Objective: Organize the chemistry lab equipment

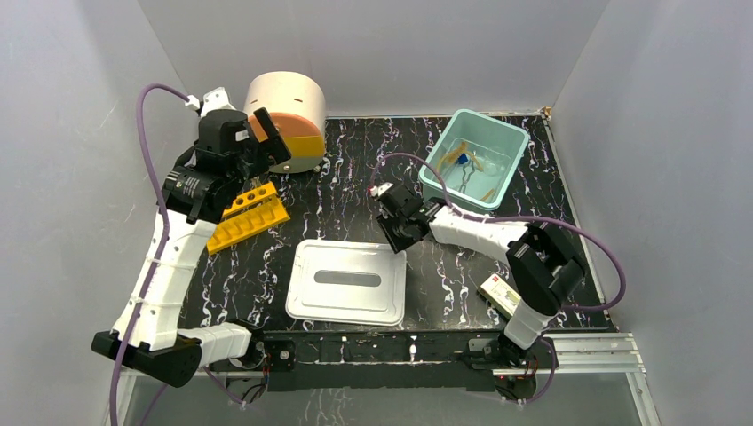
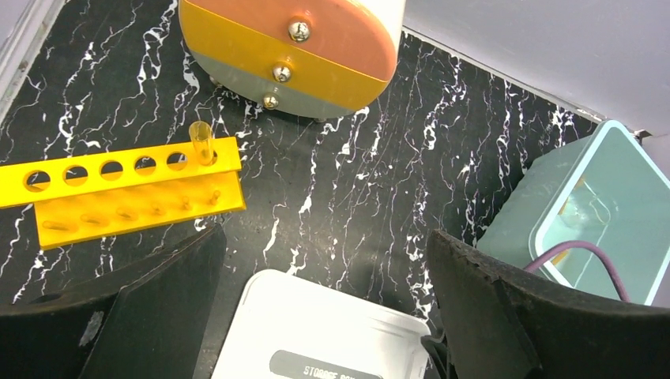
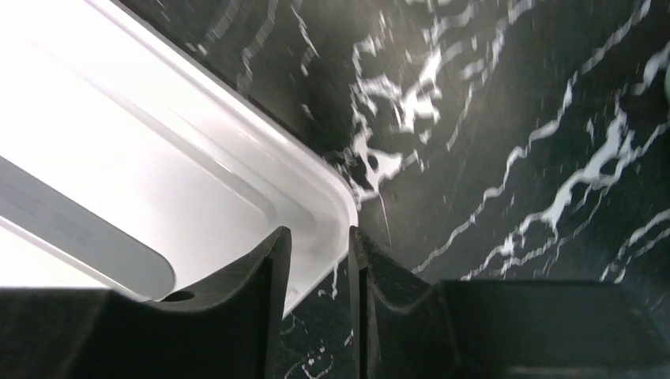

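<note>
Right gripper (image 3: 320,264) straddles the far right corner of the white lid (image 3: 158,158), jaws nearly together; can't tell if it's biting yet. I'd seat the rim deeper before lifting. Small loose items (image 1: 468,166) sit in the teal bin (image 1: 441,182) beyond the lid. Left gripper (image 2: 324,237) hangs wide open.

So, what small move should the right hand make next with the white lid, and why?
Probably close the right hand on the lid at its corner rim. Its fingers straddle that rim with a narrow gap, the lid lies flat on the table, and the bin holding the small items has no cover.
</note>
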Controlling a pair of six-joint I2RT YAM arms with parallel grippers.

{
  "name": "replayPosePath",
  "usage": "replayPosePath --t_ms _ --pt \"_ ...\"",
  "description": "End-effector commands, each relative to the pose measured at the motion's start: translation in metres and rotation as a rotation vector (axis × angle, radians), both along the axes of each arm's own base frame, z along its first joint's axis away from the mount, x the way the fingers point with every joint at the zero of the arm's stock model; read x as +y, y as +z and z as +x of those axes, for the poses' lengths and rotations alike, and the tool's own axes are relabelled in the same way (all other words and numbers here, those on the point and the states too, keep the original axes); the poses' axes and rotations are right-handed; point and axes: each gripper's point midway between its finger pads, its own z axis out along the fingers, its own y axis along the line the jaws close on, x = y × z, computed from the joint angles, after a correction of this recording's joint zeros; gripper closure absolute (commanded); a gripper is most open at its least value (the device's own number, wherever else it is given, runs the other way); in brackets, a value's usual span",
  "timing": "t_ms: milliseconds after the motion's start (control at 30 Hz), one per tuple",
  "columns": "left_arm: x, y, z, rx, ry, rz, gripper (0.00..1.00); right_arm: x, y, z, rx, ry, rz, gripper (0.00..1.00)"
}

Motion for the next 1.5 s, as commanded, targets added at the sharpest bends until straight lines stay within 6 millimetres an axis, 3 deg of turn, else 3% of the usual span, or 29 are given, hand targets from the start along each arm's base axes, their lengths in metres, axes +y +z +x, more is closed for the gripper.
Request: replayPosePath --t_ms 0,167,367,500,767,1067,1300,1467 --pt "-0.006 0.006 -0.003 -0.007 -0.02 -0.036 0.02 0.038 0.028 0.023 -0.046 0.127 0.086 0.57" --pt "-0.008 0.013 -0.002 -0.021 -0.027 -0.046 0.02 0.064 0.021 0.032 -0.024 0.25 0.103 0.53" --pt "-0.005 0.022 -0.003 -0.03 -0.014 -0.048 0.02 0.098 0.023 0.019 0.046 0.461 0.212 0.5" --pt "-0.005 0.033 -0.003 -0.05 -0.009 -0.051 0.02 0.107 0.013 0.012 0.105 0.512 0.227 0.47" --pt "-0.007 0.035 0.001 -0.056 -0.012 -0.058 0.02 0.107 -0.004 0.026 0.084 0.485 0.169 0.49" --pt "-0.01 0.038 0.007 -0.063 -0.02 -0.058 0.02 0.104 -0.022 0.027 0.026 0.507 0.072 0.53" --pt "-0.016 0.029 0.009 -0.043 -0.033 -0.08 0.02 0.093 -0.019 0.038 -0.074 0.467 0.018 0.78" --pt "-0.022 0.014 0.009 -0.007 -0.043 -0.105 0.02 0.084 0.0 0.04 -0.11 0.422 0.047 0.84"
